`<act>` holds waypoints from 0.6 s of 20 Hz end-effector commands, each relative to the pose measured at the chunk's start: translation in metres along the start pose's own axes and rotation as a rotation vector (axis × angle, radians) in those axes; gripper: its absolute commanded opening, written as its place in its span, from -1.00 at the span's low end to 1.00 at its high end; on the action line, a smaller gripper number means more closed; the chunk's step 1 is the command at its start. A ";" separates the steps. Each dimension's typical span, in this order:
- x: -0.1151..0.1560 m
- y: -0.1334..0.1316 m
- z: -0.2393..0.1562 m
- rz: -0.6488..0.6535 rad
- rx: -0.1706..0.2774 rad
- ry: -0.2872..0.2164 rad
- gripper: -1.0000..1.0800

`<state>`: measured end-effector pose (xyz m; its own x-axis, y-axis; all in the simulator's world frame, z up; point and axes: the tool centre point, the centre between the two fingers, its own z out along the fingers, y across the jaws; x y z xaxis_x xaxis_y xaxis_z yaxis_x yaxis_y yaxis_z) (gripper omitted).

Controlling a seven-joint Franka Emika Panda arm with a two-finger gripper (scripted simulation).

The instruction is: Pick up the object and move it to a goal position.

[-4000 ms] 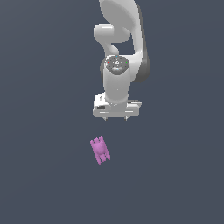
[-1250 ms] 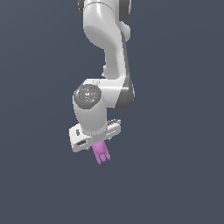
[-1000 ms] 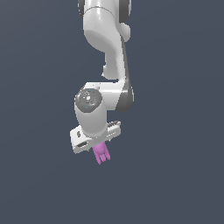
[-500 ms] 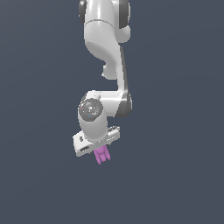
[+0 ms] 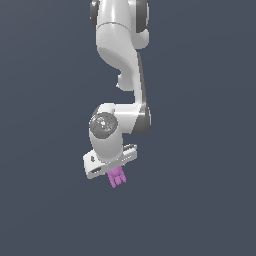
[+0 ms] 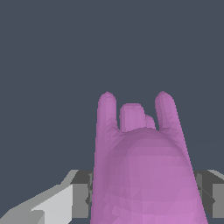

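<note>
The white arm (image 5: 122,65) reaches down from above, bending at a rounded joint (image 5: 104,125) with a grey disc on its face; below that joint sits the hand (image 5: 115,172), its flat white body tilted so that the end toward the exterior view's left hangs lower than the other end.

The pink-purple object (image 5: 117,177) juts out from beneath the hand, touching it, its upper part hidden behind the hand's body; short prongs show at its free lower end, pointing down and a little toward the exterior view's right.

In the wrist view the object (image 6: 144,170) fills the space between the two fingers (image 6: 81,199); a broad rounded bump lies nearest the camera, and beyond it four prongs stand side by side, the two outer ones longer than the two between them; grey pads press against the object on either flank, so the hand is closed on it with no gap to be seen on either side.

Around the hand and the object there is only even dark blue-grey background in both views; whether a surface lies directly beneath the object, or whether the object hangs clear of one, cannot be told.
</note>
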<state>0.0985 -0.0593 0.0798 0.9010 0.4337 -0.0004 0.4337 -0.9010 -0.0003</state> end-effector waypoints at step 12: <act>0.010 -0.030 -0.019 0.000 0.000 0.000 -1.00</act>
<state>0.0948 -0.0378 0.0930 0.9018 0.4321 -0.0015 0.4321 -0.9018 -0.0004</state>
